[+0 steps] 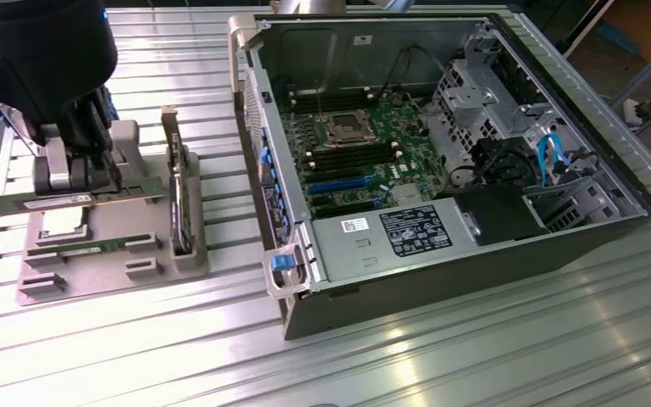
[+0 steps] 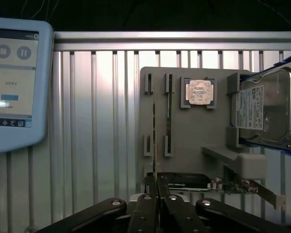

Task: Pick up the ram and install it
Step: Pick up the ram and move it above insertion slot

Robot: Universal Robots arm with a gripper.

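End effector clamped narrow on the ram. Stick is level over the grey fixture on the tabletop, apart from the open PC case. Can't tell if it's clear of its slot. Judgement: pull straight up and keep it level, no twist. Wrist view shows the ram edge-on between the fingers, plus the processor chip and hard drive. Exterior view shows the motherboard.

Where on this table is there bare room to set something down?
The table is bare along the exterior view's lower edge, below the grey holder and the computer case. A narrow bare strip runs between holder and case. The holder is crowded, and the gripper holds the ram over it.
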